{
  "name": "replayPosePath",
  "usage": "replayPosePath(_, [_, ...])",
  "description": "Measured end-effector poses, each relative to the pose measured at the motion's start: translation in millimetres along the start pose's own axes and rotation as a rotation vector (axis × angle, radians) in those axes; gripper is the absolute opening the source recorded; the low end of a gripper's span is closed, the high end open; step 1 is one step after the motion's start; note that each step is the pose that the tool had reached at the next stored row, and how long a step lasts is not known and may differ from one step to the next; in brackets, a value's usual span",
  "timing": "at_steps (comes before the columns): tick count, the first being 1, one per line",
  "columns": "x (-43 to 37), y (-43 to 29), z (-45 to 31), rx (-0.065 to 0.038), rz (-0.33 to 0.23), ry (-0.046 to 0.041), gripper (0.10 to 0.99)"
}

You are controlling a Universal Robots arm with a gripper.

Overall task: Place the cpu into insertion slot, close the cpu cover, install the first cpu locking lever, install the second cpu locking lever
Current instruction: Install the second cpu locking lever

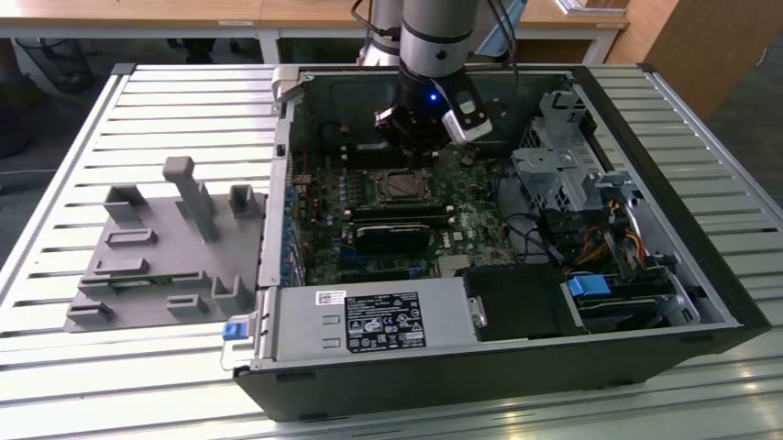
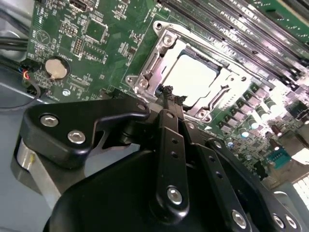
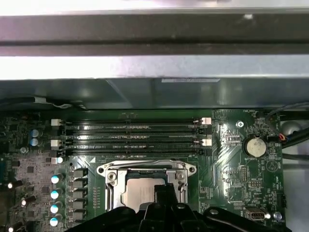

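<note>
- One grey fixture block (image 1: 159,247) lies on the slatted bench (image 1: 73,367), just off the exterior view's left of the open computer case (image 1: 685,302).
- Inside that case, the green motherboard (image 1: 471,206) carries the insertion slot (image 1: 399,186).
- The cpu (image 2: 195,79) sits in that slot, with the cpu cover (image 2: 154,63) closed around it.
- The pincer (image 2: 169,92) hovers just above the slot's edge, fingers (image 2: 166,121) pressed together, gripping nothing.
</note>
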State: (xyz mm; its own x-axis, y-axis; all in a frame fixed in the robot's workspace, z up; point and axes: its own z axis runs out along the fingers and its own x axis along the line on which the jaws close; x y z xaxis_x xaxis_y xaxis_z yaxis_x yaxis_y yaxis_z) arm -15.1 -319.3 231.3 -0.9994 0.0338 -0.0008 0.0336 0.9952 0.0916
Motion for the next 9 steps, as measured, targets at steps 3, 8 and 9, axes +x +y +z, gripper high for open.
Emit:
replayPosePath(3, [-0.2, -4.0, -0.4, 0.000, 0.000, 0.0000, 0.106])
replayPosePath(8, [-0.6, -18.5, -1.7, 0.000, 0.000, -0.0001, 0.106])
replayPosePath(9, [-0.8, -21.6, -2.0, 0.000, 0.000, 0.0000, 0.106])
